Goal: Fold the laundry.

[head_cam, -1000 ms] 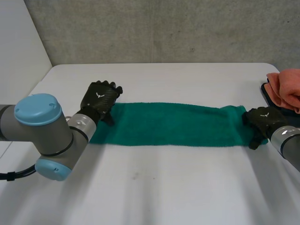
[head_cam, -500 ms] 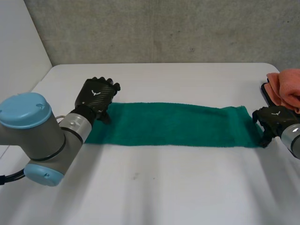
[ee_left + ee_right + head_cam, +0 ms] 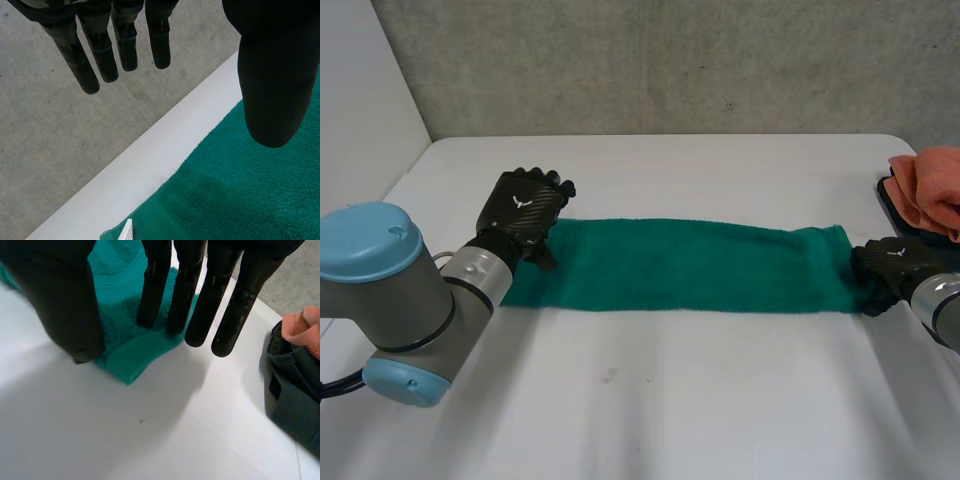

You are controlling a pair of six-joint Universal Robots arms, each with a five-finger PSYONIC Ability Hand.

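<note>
Starting left: left hand [image 3: 525,208] sits at the far corner of the left end of the long green terry towel [image 3: 680,265]. It is fully open. In the left wrist view the fingers [image 3: 102,55] are straight and spread, seen against the wall behind the table, and they hold nothing. The thumb [image 3: 272,75] hangs over the green pile; cannot tell if it touches. The left arm [image 3: 380,290] covers the near left corner of the towel in the head view. A small white tag [image 3: 127,231] shows at the towel's edge, cut off, with nothing readable on it.

The towel lies flat as one long strip across the middle of the white table [image 3: 670,400], running left to right.

Right hand [image 3: 892,268] is at the towel's right end, on the near corner. It is open, with straight fingers. In the right wrist view two fingertips [image 3: 152,315] press down on the cloth and the other fingertips are over bare table. The thumb [image 3: 65,300] comes down at the corner's edge, and the corner bunches up slightly between it and the fingers. Cannot tell if the thumb tip rests on cloth or table. The right arm is mostly cut off.

At the far right an orange crumpled cloth [image 3: 932,185] lies on a dark grey folded cloth [image 3: 295,390], apart from the towel. Both are cut off by the picture's edge.

Count: two hands, one green towel, one orange cloth, one dark cloth.
</note>
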